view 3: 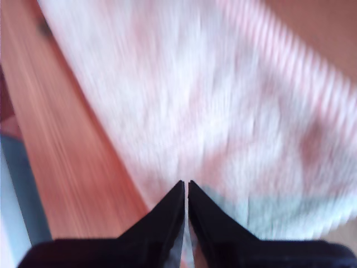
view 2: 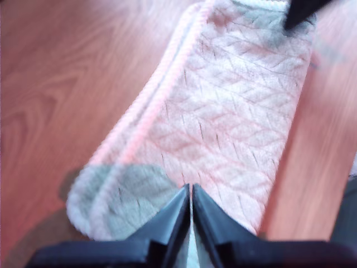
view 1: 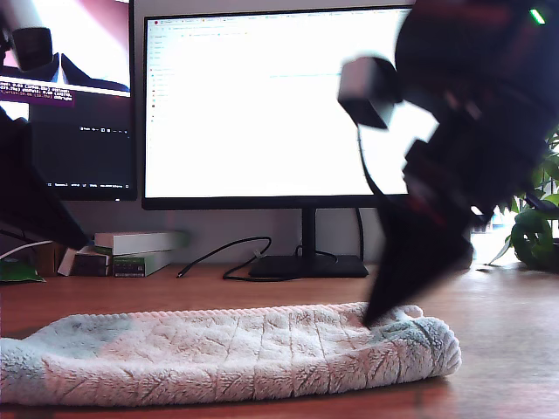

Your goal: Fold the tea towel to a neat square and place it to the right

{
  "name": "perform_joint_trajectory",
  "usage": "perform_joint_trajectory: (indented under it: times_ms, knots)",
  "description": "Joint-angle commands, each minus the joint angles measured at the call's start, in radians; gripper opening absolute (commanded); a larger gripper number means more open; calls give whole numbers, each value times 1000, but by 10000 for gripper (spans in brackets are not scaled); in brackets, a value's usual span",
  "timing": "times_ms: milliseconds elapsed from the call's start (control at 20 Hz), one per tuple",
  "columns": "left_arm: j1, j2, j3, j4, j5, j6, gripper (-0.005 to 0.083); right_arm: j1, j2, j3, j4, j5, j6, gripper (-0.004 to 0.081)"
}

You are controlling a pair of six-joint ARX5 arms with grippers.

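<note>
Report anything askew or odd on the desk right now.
Nothing damaged or spilled. The tea towel lies as a long folded strip, not yet a square. The second wrist view is motion-blurred, and my second gripper shows its jaws nearly together over the towel.

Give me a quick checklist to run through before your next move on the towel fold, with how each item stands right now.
1. Tea towel flat on the wooden desk, folded into a long strip: ok.
2. Folded to a neat square: not ok.
3. My first gripper at one end of the strip, jaws together: ok; whether cloth is pinched, cannot tell.
4. My second gripper over the towel, jaws together: ok, but the view is blurred; grip, cannot tell.
5. Hem cord lined up along one long edge: ok.
6. Monitor stand and cable behind the towel, apart from it: ok.
</note>
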Motion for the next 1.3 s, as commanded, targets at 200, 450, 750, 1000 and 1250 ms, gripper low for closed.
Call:
perform_joint_trajectory:
  times_ms: [200, 450, 750, 1000, 1250]
  knots:
    - [-4, 5, -1, 21, 2, -14, -19, -29, 18, -2, -12, 61, -4, -11]
    - [-4, 5, -1, 29, 1, -21, -19, -27, 56, -2, -63, 78, -26, -11]
    - [-3, 14, -1, 23, 0, -21, -19, -27, 63, 28, 1, 78, 24, -11]
    - [-4, 64, -1, 17, 11, -51, -19, -30, 63, 60, -24, 79, 0, -11]
    - [-3, 158, 0, -11, 36, -50, -21, -63, 63, 61, -2, 76, -27, -11]
